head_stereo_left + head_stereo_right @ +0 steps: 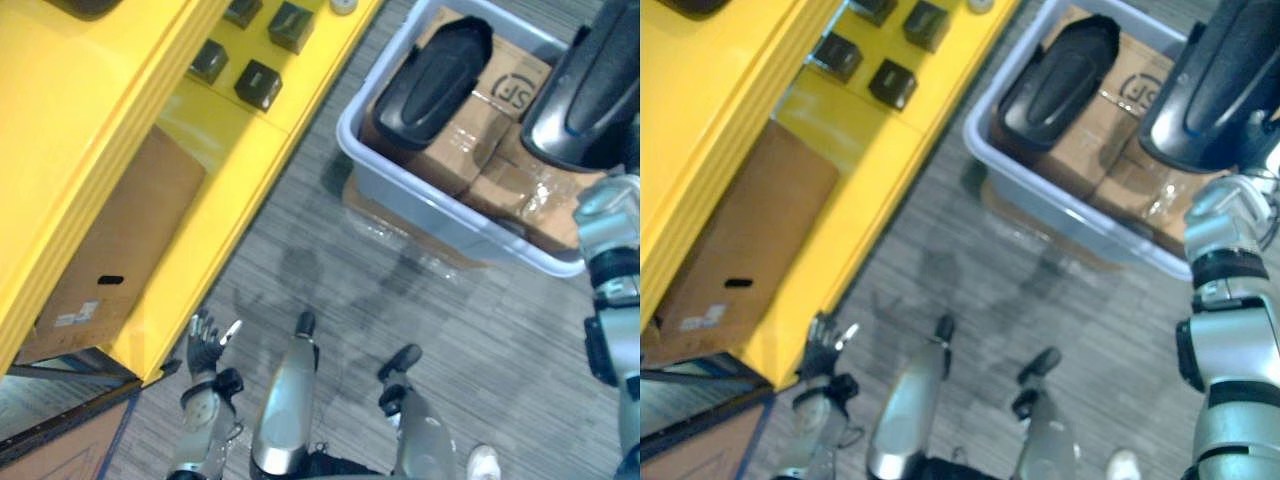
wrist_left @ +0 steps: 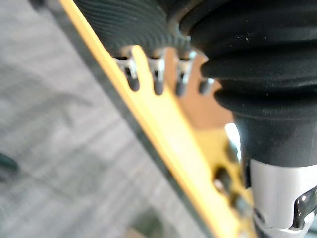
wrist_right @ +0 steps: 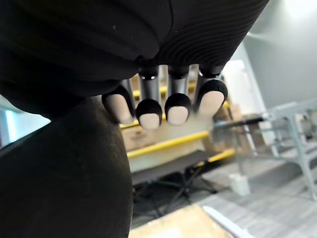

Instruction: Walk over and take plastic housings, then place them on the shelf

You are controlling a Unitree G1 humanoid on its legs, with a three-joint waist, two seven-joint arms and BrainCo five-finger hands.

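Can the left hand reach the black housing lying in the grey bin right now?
Probably not from here: the left hand hangs open beside the yellow shelf, with bare floor between it and the housing in the bin. Nothing blocks it.

Silver dark-tipped left hand [image 1: 205, 350], ribbed cover [image 2: 138, 20]

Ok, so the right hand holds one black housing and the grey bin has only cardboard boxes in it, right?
Not quite. The right hand does hold a black housing, but the grey bin holds more than boxes: the left eye view shows a second housing lying on the cardboard boxes in it.
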